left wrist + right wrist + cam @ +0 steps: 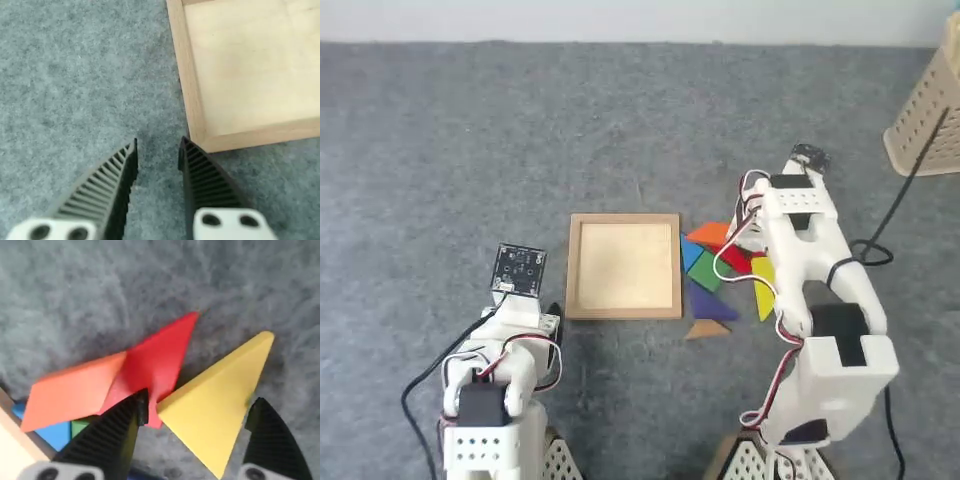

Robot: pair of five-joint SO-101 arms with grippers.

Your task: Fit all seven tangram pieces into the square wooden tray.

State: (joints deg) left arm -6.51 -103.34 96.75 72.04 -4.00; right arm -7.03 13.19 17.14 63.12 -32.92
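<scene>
Looks to be at the very first pick, with nothing yet laid in the wooden tray (624, 217) at the middle of the grey table (440, 130). At the tray's 3 o'clock, a loose cluster of seven coloured pieces (710, 272), crowded edge to edge, among them a yellow triangle (220, 390), a red triangle (157, 357) and an orange piece (70, 392) touching the red. Right gripper (200, 402) poised over the yellow triangle, fingers spread wide to either side of it, not pinching. Left gripper (159, 145) just off the tray's 7 o'clock corner, fingers parted on nothing above bare table. Next, most likely: lower and close on the yellow triangle without dragging the red one beside it, lift clear, carry toward 9 o'clock, and set it flat into a tray corner, edges square to the rim.
</scene>
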